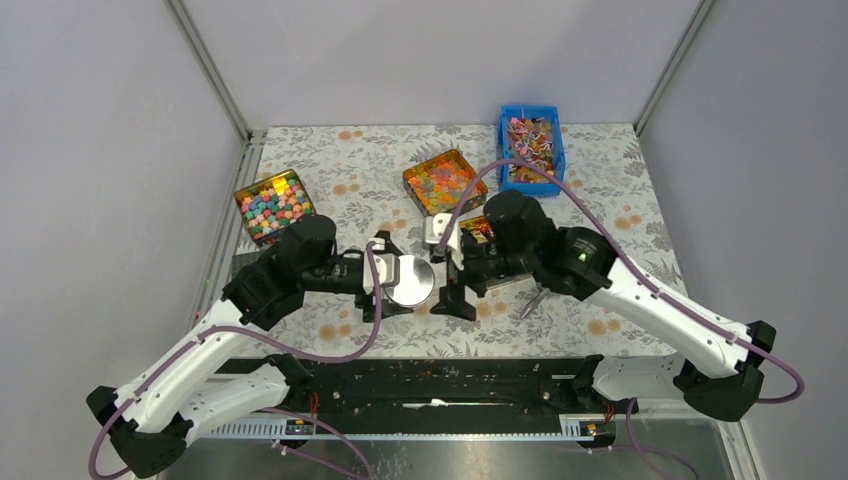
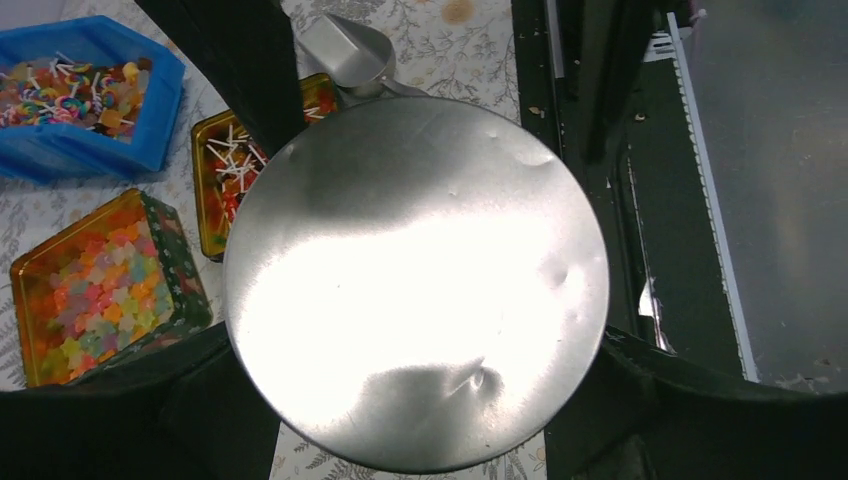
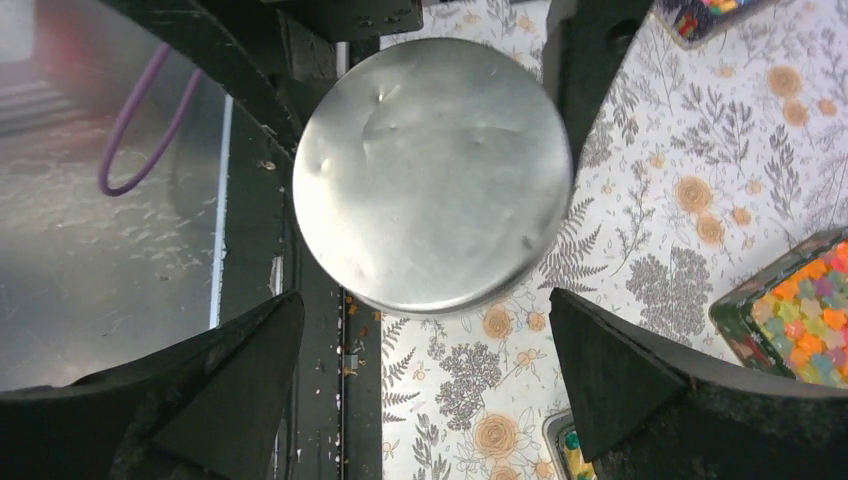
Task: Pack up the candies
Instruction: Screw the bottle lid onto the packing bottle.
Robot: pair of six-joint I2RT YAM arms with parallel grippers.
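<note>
left gripper clamping a dented round silver metal tin, right gripper hanging wide apart just beside it, tiny mixed candies sitting in a blue plastic bin back right

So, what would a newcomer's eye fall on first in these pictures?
The round silver tin at the middle of the table: the left gripper clamps it, and the open right gripper faces it. Behind, bright sweets stand out: the blue bin of mixed candies at far right, orange-yellow gummies beside it, pastel cube sweets at the left edge.
</note>
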